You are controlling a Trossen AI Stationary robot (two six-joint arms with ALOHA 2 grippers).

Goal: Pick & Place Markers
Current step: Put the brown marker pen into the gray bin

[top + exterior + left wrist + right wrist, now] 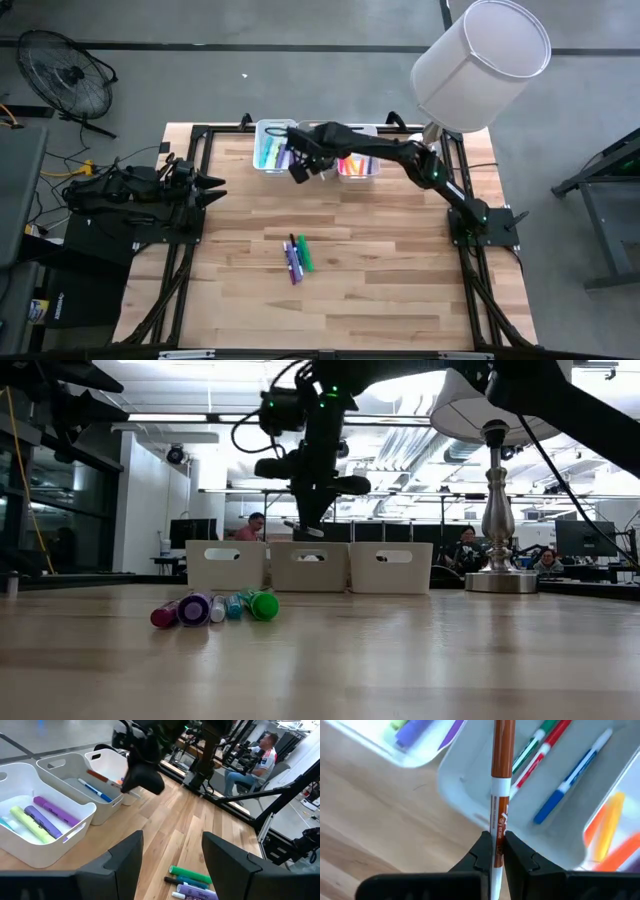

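Note:
My right gripper (298,170) hovers at the near edge of three white bins (268,168) at the table's far side, shut on a brown-capped dry-erase marker (501,775). That marker points out over the middle bin (465,785), which holds green, red and blue markers (570,782). The left bin holds purple and yellow ones (42,822), the right bin orange and yellow ones (607,827). Several loose markers (298,256), green, purple, teal and red, lie flat mid-table. My left gripper (215,186) waits open at the table's left edge. My right gripper pinches the brown marker's white barrel (498,827), below the cap, between its two fingers. The marker runs lengthwise out past the fingertips, cap end away from the gripper. It is lifted clear, over the middle bin's near wall.
A table lamp with a white shade (480,60) stands at the far right corner, close behind the right arm. A black frame (200,140) edges the table. People sit in the room behind (255,525). Bare wood lies around the loose markers.

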